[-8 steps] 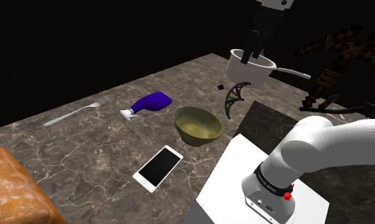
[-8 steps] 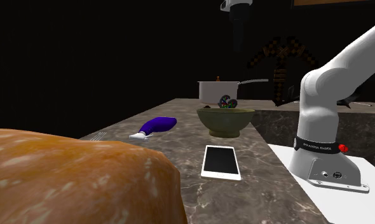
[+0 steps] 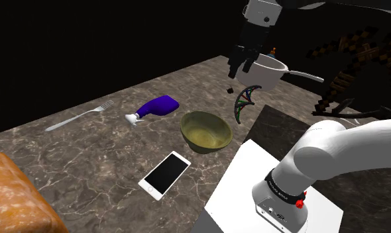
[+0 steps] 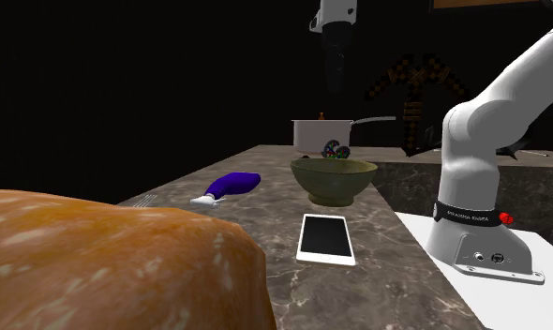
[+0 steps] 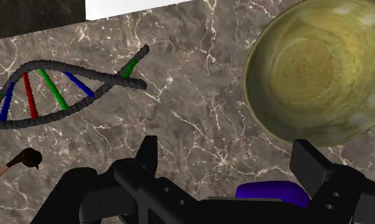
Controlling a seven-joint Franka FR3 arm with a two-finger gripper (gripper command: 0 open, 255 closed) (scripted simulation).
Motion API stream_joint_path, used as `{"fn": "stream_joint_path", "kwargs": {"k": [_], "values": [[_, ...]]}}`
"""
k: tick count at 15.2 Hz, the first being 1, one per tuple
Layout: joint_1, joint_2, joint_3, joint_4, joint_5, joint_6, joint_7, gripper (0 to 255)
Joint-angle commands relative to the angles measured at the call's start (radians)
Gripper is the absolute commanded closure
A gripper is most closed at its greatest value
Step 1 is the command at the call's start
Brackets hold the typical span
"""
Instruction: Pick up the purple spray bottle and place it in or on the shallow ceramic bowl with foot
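Gripper [image 5: 227, 159] hangs empty, fingers [image 5: 148, 156] spread, over bare marble [image 5: 199, 95] between helix [image 5: 59, 95] and bowl [image 5: 313, 70] — purple spray bottle [image 3: 158, 107] apart.

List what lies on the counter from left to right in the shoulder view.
In order: fork → purple spray bottle → olive bowl → white pot.

Marble countertop [image 3: 88, 159]: fork [image 3: 81, 117], phone [image 3: 164, 174] lying flat, white saucepan [image 3: 270, 71] w/ DNA helix model [image 3: 245, 100] just beside.
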Motion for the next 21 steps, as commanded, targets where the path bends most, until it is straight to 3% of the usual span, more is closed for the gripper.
{"fn": "stream_joint_path", "kwargs": {"k": [1, 12, 21], "values": [[0.008, 0.031, 0.027, -0.01, 0.028, 0.045, 0.041, 0], [0.041, 0.303, 0.183, -0.005, 0.132, 0.339, 0.253, 0], [0.05, 0.611, 0.297, 0.121, 0.112, 0.549, 0.441, 0]]}}
